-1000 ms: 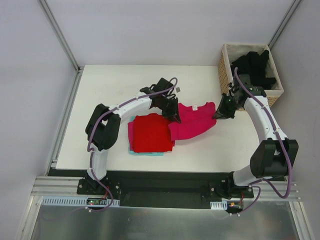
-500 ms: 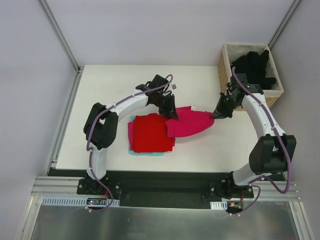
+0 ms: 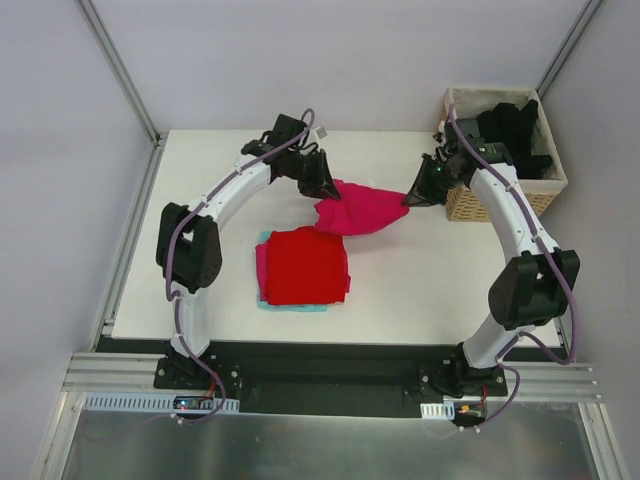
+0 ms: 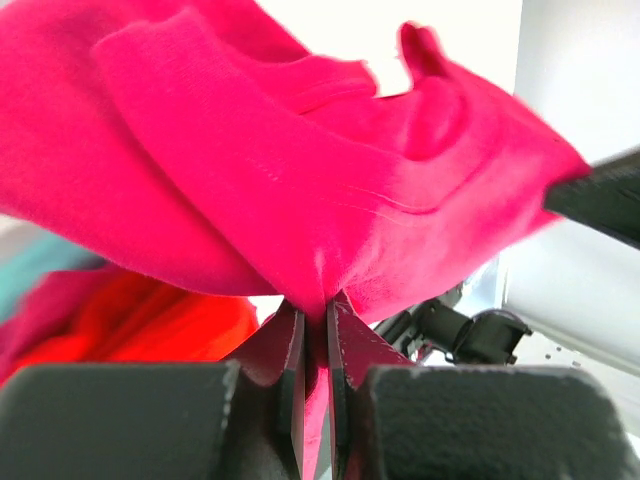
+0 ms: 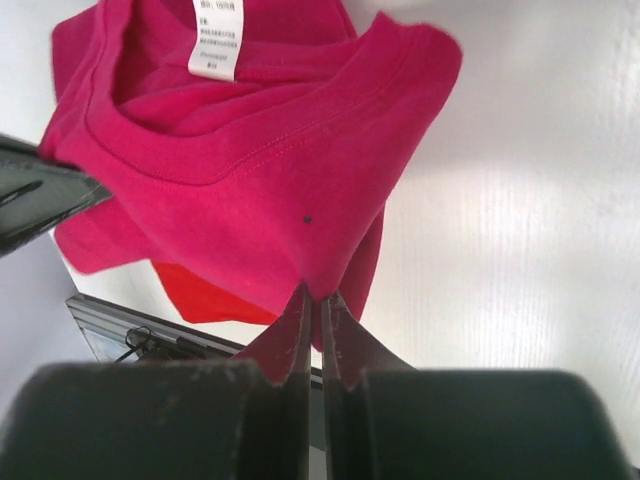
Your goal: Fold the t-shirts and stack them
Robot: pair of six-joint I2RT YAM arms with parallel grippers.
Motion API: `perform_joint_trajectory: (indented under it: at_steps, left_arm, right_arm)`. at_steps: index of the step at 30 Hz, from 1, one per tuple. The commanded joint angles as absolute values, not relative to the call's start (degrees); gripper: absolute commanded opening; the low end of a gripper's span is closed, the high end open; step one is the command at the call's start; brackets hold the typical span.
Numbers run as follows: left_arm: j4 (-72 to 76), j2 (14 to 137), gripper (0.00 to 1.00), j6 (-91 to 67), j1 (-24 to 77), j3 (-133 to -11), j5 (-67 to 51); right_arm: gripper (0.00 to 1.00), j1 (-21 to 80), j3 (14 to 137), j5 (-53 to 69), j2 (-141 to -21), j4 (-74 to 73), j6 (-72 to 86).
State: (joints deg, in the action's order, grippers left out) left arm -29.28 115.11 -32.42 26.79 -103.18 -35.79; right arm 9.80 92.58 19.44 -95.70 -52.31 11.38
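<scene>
Pink t-shirt [image 3: 362, 207] hangs stretched between two end effectors, up over far middle of surface [image 3: 420, 290]. White label [image 5: 217, 38] shows inside neck. Left end effector [image 3: 328, 192] pinched tight on one edge of pink t-shirt, right end effector [image 3: 410, 196] pinched tight on other edge. Red t-shirt [image 3: 305, 264] lies folded on surface nearer arms, on top of pile [image 3: 261, 272]. Black t-shirts [image 3: 510, 135] sit in basket [image 3: 458, 205], far right corner.

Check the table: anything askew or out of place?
Nothing damaged. Pink and teal edges peek out beneath the red shirt, so the stack is uneven. The magenta shirt hangs bunched between the left gripper and right gripper. Black shirts sit inside the basket.
</scene>
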Motion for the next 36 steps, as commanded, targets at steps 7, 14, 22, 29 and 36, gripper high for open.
perform_joint_trajectory:
  at_steps: [7,14,22,29,36]
  left_arm:
    - [-34.4,99.9,0.0,-27.0,24.1,-92.7,-32.3]
    - [-34.7,87.3,0.0,-26.7,24.0,-82.0,-31.0]
    - [-35.2,77.2,0.0,-28.2,24.0,-71.1,-29.9]
    - [-35.8,70.9,0.0,-29.2,24.0,-65.3,-30.0]
    - [-36.2,70.8,0.0,-29.0,24.0,-66.1,-30.1]
  right_arm:
    - [0.01,17.0,97.3,20.4,-94.7,-56.2,14.1]
    - [0.01,23.6,97.6,15.8,-89.3,-62.6,17.7]
    - [0.01,31.9,85.4,12.7,-81.9,-61.9,23.0]
    - [0.01,39.0,86.7,11.3,-81.4,-64.9,26.6]
    - [0.01,43.7,89.3,11.7,-85.3,-66.7,28.8]
